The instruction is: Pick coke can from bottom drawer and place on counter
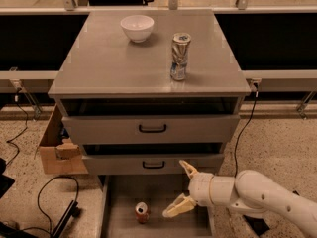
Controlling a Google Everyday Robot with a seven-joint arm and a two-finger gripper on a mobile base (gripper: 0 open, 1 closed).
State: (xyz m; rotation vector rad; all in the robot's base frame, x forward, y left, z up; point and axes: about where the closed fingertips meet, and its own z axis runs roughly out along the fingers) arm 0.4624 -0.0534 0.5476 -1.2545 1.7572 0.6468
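The coke can (142, 212), small and red-orange with a silver top, stands upright on the grey floor of the open bottom drawer (119, 221). My gripper (182, 189) is open, its two cream fingers spread wide, one up by the middle drawer front and one low over the drawer. It hangs just right of the can and does not touch it. The white arm reaches in from the lower right. The counter (109, 63) is the wide grey top of the cabinet above.
On the counter stand a white bowl (137, 28) and a dented silver-and-blue can (180, 56). The two upper drawers with black handles (152, 129) are slightly ajar. A cardboard box (57, 149) and black cables (49, 202) lie on the speckled floor to the left.
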